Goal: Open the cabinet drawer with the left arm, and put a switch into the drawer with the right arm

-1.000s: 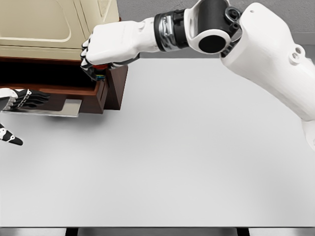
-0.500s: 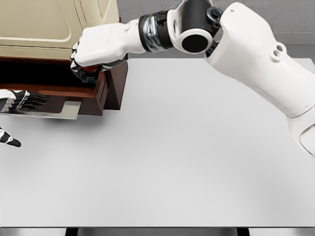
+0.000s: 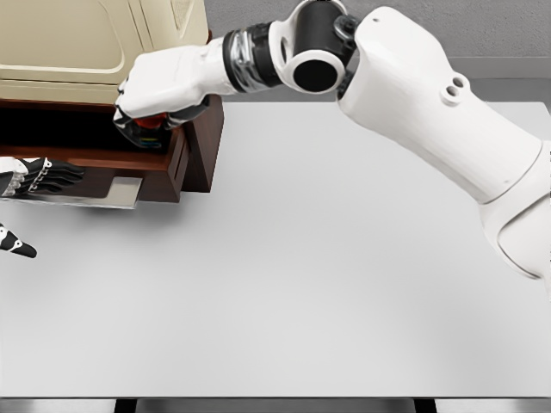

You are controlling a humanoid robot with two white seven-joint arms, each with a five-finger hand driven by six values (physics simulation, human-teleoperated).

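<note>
Switch (image 3: pixel 151 122): glimpsed only as a scrap of red and teal, clamped under the curled fingers (image 3: pixel 129 114) of the right hand (image 3: pixel 165 84). Hung over the right end of the open drawer (image 3: pixel 103 159), close below the cream cabinet (image 3: pixel 69 43) and just inside the dark wooden side wall (image 3: pixel 200 142). Could not make out how much of it sat within the grip, nor how high above the drawer floor; hidden by the knuckles.

Left hand (image 3: pixel 39 175) lay at the picture's left edge against the grey handle (image 3: pixel 116 191) on the drawer front. Could not tell whether clamped on that handle or merely resting on it.

Judged the placing step nearly due, and the main risks as these:
- Letting go too near the right wall or the front lip: could have landed on the edge and tipped out onto the white table (image 3: pixel 344 284).
- Releasing from too high: could have bounced or rolled inside, or skipped out.
- Lowering without clearance: knuckles could have struck the cabinet's underside or the side wall, and jarred the grip loose.
- Pressing down on the drawer: could have pushed it back in, more so if held only loosely from the left.
</note>
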